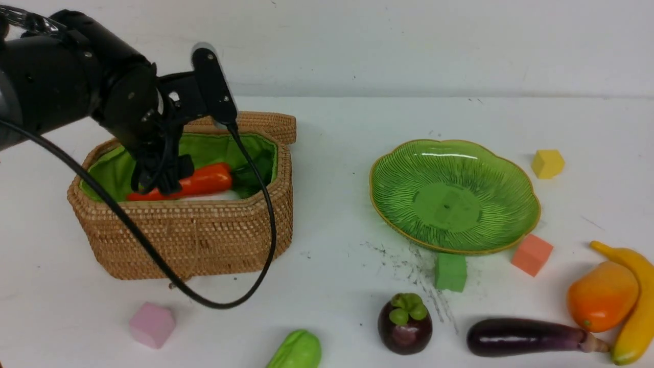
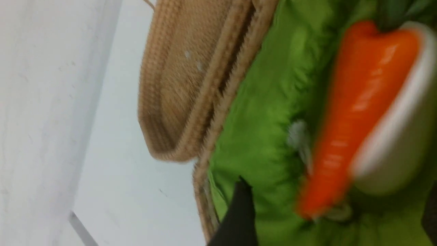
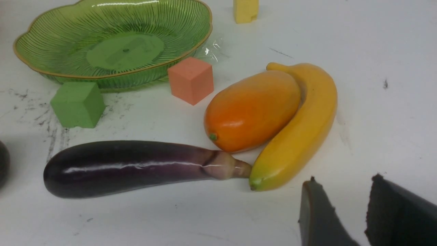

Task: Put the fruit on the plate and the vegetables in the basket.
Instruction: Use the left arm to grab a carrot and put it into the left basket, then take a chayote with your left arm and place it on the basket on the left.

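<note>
Hanging over the basket [image 1: 189,240] at the left, the left end effector [image 1: 156,181] is seen spread wide, with the carrot [image 1: 204,180] lying inside on the radish [image 2: 403,136]. The right end effector [image 3: 355,208] is held parted and empty near the banana [image 3: 300,130], mango [image 3: 251,109] and eggplant [image 3: 126,167] on the near-right worktop [image 1: 332,153].

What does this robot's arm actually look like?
The left arm is glossy black, built from chunky rounded segments. A slim black camera bar with a grey tip sits on its wrist, and a thick black cable loops from it. The right jaws are flat, dark wedges.
</note>
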Action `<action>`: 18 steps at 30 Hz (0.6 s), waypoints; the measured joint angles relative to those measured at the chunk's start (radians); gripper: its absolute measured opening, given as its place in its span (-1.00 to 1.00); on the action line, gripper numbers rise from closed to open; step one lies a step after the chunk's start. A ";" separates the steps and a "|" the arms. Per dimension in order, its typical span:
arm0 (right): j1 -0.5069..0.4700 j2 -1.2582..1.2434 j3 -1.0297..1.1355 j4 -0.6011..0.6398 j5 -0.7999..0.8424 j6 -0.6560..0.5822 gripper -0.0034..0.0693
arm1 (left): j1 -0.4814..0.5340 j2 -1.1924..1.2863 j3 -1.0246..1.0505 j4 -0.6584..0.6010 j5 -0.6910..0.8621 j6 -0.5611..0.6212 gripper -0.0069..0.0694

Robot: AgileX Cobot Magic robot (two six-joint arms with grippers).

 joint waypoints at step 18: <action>0.000 0.000 0.000 0.000 0.000 0.000 -0.24 | -0.240 -0.300 0.205 -0.846 0.159 -0.211 0.70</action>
